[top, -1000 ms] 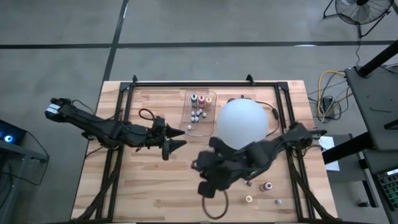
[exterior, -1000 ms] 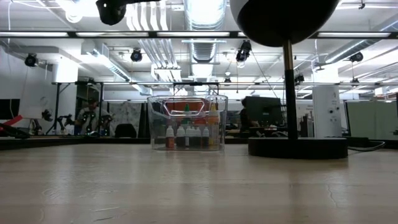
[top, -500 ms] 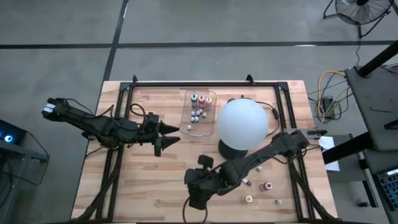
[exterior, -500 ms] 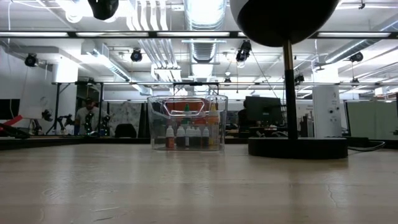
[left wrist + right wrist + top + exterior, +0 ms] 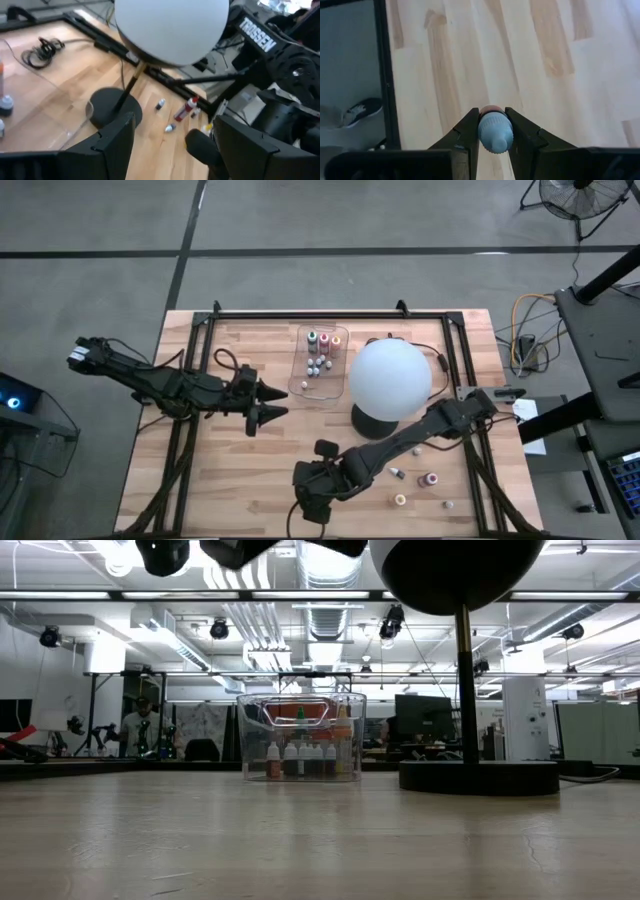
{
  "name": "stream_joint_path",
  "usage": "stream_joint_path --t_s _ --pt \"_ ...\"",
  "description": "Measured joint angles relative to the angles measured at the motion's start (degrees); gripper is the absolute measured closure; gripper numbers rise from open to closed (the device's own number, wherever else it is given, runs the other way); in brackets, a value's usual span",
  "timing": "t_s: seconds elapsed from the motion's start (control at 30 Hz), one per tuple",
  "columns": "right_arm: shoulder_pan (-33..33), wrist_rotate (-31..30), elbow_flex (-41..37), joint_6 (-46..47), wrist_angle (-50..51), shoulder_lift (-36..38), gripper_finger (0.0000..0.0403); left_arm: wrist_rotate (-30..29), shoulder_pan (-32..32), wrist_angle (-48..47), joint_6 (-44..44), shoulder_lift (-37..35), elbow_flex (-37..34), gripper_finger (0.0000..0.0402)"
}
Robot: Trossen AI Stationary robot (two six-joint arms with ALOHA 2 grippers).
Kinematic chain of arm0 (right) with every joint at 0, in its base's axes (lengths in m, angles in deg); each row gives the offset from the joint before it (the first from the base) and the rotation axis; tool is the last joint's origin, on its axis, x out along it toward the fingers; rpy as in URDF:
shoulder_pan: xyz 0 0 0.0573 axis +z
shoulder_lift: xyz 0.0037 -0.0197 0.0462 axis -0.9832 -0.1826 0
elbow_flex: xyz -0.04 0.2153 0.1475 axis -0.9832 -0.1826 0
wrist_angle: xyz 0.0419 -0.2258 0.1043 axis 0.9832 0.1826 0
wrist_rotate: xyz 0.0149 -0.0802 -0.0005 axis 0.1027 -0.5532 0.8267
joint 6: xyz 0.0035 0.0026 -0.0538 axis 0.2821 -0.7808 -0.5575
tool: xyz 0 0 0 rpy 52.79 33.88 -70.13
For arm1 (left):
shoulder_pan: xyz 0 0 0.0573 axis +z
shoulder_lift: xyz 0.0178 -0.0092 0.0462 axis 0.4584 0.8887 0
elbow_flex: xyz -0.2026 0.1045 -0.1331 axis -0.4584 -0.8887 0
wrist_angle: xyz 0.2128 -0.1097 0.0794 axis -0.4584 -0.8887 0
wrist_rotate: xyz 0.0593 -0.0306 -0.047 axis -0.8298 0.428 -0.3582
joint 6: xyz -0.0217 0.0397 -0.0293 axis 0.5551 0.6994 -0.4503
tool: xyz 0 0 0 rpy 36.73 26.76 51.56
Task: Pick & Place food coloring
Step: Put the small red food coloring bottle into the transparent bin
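In the right wrist view, my right gripper (image 5: 492,114) is shut on a tiny food coloring bottle (image 5: 494,131) with a pale blue-white cap and a pinkish body. In the high view this gripper (image 5: 305,502) hangs over the near middle of the table. A clear tray (image 5: 303,376) at the far middle holds several little bottles (image 5: 318,362), standing upright in the low view (image 5: 300,757). More bottles (image 5: 429,479) lie loose at the near right. My left gripper (image 5: 264,403) stands open, left of the tray, with nothing between its fingers (image 5: 116,140). My right gripper pinches the small bottle between its two fingers, one on each side of its capped end (image 5: 495,136). The bottle lies along the fingers, cap toward the wrist. The fingers slant down at the table, and the bottle is clear of the wood.
A big white globe (image 5: 390,377) on a black base (image 5: 478,777) stands right of the tray, between it and the loose bottles (image 5: 186,109). A black frame runs along the table's edges (image 5: 190,430). A coiled cable (image 5: 236,365) lies at the far right.
My right gripper has gone down and toward the table's near edge and left, tipping further downward, still shut on the bottle. My left gripper has drawn back a little toward the left edge.
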Motion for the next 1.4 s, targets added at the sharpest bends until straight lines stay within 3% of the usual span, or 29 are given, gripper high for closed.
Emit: stream_joint_path --t_s 0.3,0.7,1.1,1.4 --pt "-1.85 3.07 0.02 -1.48 -0.63 -3.13 0.0335 4.14 -0.13 -7.67 -1.52 -0.38 0.00 0.0161" --pt "-2.91 6.15 0.07 -3.42 -1.17 -6.52 0.0335 6.13 -0.17 -9.06 -1.55 -0.38 0.00 0.0161" --pt "-2.21 5.52 -0.61 -4.21 -1.16 -6.52 0.0335 6.15 -0.17 -9.06 -1.22 -0.38 0.00 0.0161" --pt "1.53 3.12 -0.17 2.48 2.13 -6.07 0.0335 6.15 -0.17 -9.06 -1.09 -0.38 0.00 0.0161"
